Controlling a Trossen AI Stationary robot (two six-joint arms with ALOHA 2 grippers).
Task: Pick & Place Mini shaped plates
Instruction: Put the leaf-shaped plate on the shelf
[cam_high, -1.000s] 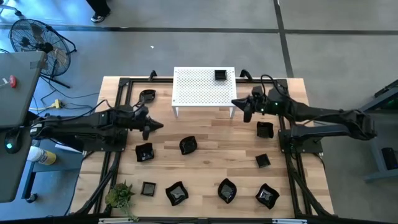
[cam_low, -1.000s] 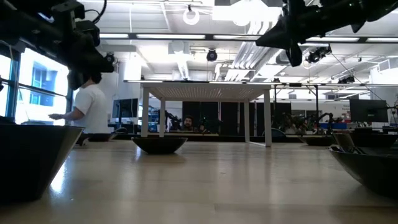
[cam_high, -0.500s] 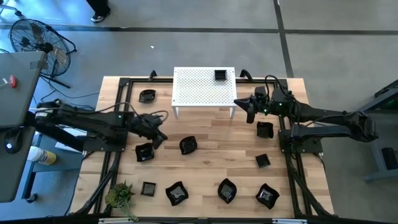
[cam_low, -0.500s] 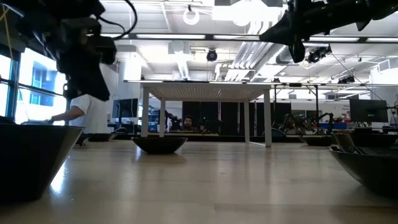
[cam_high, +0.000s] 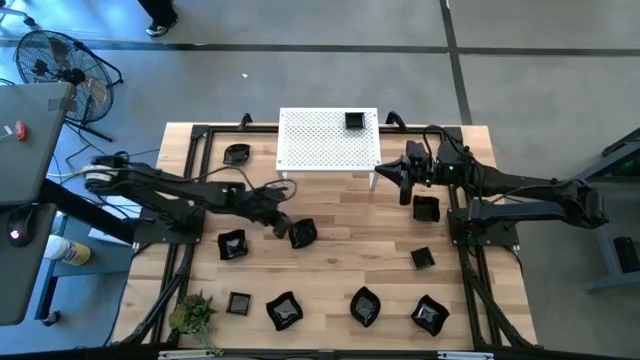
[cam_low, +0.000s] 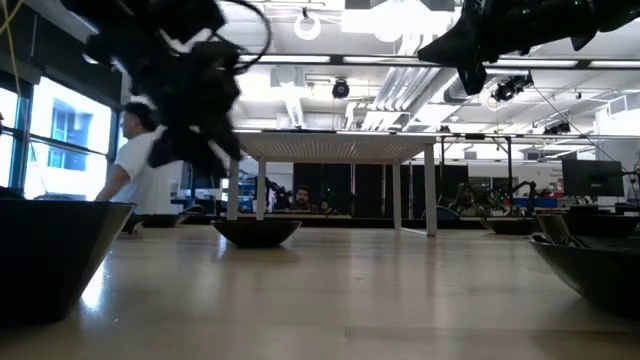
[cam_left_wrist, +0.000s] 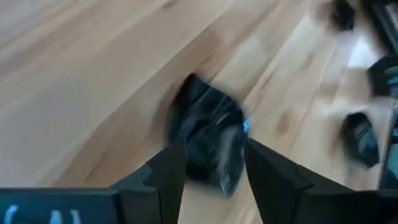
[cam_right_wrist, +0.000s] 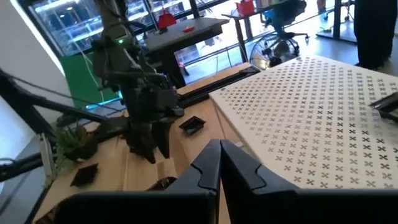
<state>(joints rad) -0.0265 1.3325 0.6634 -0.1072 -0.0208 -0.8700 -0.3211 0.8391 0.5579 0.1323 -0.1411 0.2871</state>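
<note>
Left arm reaches low from the table's (cam_high: 340, 265) left edge to its middle; left gripper (cam_high: 283, 222) is tilted down just beside the centre plate (cam_high: 303, 233). Right arm comes in from the right edge, raised; right gripper (cam_high: 400, 178) hangs at the rack's (cam_high: 328, 140) right front corner.

Plates: ten counted.
- Four in the front row (cam_high: 284, 311).
- Two in the next row.
- The centre one.
- One under the right arm (cam_high: 426, 208).
- One far left beside the rack (cam_high: 237, 153).
- One on the rack's far right corner (cam_high: 353, 120).

One rack and one plant (cam_high: 195, 313), at the front left corner.

Left gripper fingers (cam_left_wrist: 168, 174) are spread, with the centre plate on the table between them; contact is too blurred to tell. Right gripper fingers (cam_right_wrist: 208, 165) are pressed together, holding nothing and touching nothing.
</note>
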